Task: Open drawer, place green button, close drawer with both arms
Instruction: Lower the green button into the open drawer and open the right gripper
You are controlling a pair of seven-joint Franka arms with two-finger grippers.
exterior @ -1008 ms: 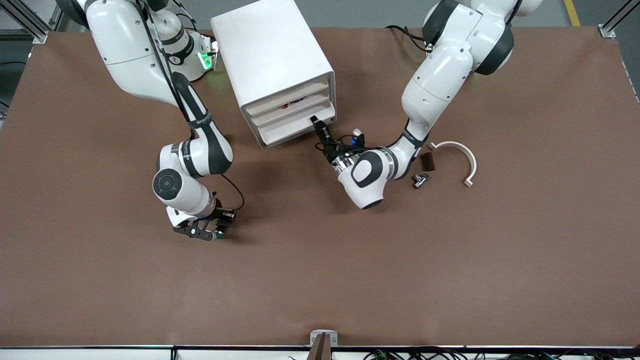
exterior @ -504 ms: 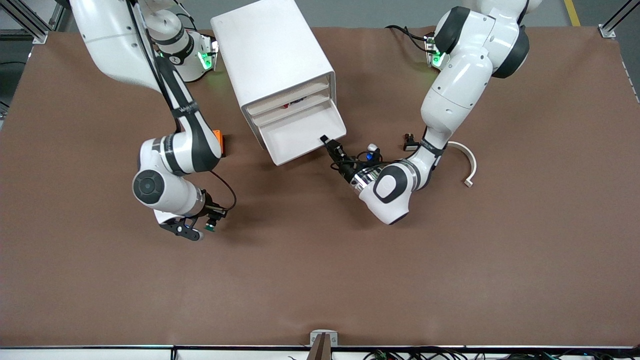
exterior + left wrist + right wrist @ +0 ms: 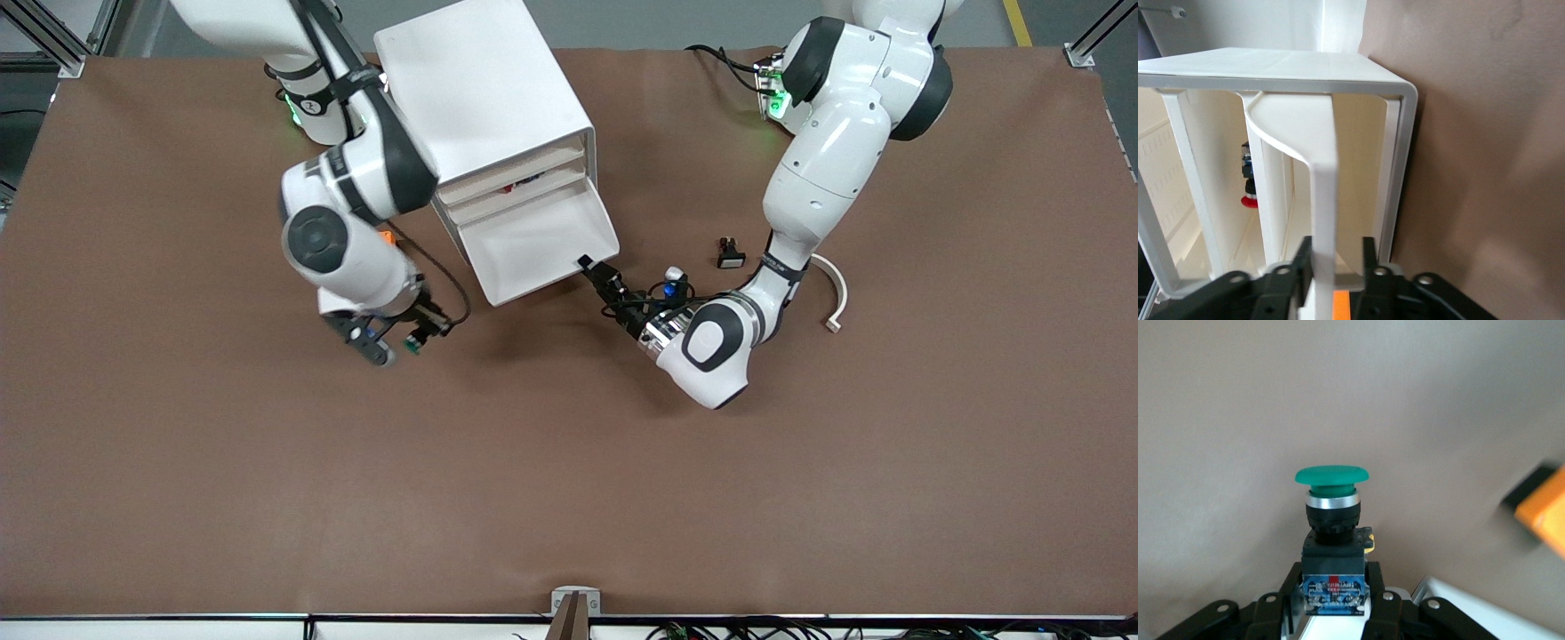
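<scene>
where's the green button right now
The button is clamped in the right gripper, up over bare table by the open drawer, toward the right arm's end.

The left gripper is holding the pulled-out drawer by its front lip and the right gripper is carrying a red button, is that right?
Not quite: the button in the right gripper has a green cap, as the right wrist view shows. The left gripper is letting go of the open drawer's lip.

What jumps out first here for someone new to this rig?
The white boxy cabinet near the arms' bases, its lowest shallow white tray drawer pulled out, the left gripper opening around the drawer's front lip. Next, the green-capped push button with a black-bluish body, clamped in the right gripper over bare brown tabletop, toward the right arm's end.
</scene>
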